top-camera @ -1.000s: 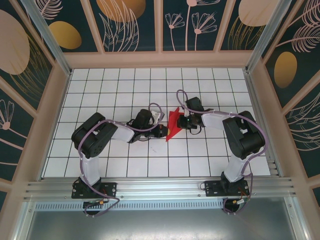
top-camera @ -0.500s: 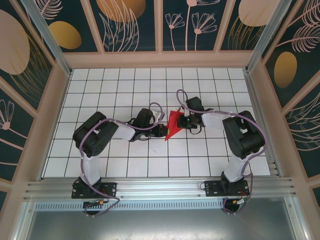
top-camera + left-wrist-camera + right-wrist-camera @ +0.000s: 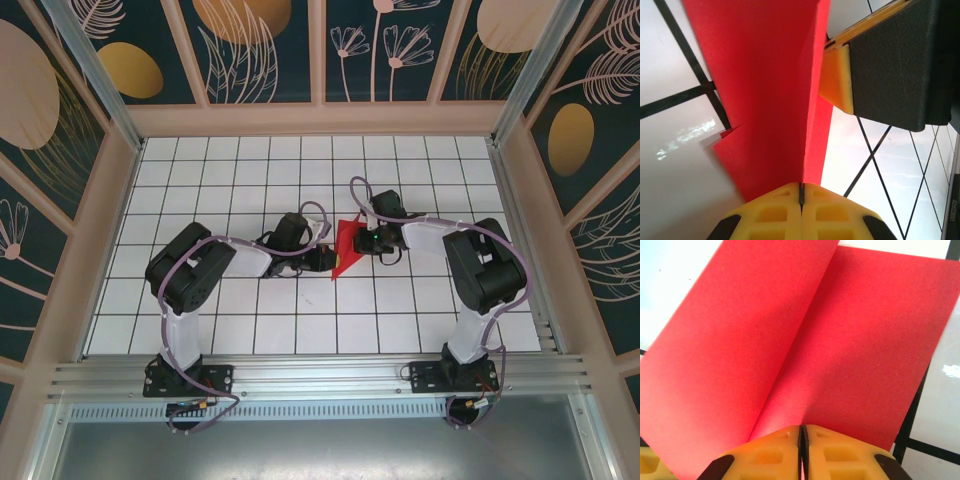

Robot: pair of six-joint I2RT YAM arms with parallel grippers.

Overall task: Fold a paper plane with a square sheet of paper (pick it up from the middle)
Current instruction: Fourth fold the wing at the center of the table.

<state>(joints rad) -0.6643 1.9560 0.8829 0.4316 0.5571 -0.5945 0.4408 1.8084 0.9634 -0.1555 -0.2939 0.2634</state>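
The square sheet of paper (image 3: pixel 346 245) is bright red and folded into a narrow, pointed shape that stands on edge above the tiles in the middle of the table. My left gripper (image 3: pixel 329 261) is shut on its near-left edge. In the left wrist view the yellow jaws (image 3: pixel 801 192) pinch the paper (image 3: pixel 765 100) right at its crease. My right gripper (image 3: pixel 361 243) is shut on the opposite side. In the right wrist view its jaws (image 3: pixel 801 434) are at the right-hand flap, to the right of the crease where two red flaps (image 3: pixel 840 340) spread apart. The right gripper's yellow finger (image 3: pixel 836 80) touches the paper's right face.
A white tiled floor (image 3: pixel 250 170) with dark grid lines lies under both arms. Wooden rails and patterned walls (image 3: pixel 120 180) enclose it on three sides. An aluminium bar (image 3: pixel 320 375) with both arm bases runs along the near edge.
The right wrist has drifted slightly left and toward the far side, and the left forearm has shifted a little. The paper stays pinched between both grippers in nearly the same spot.
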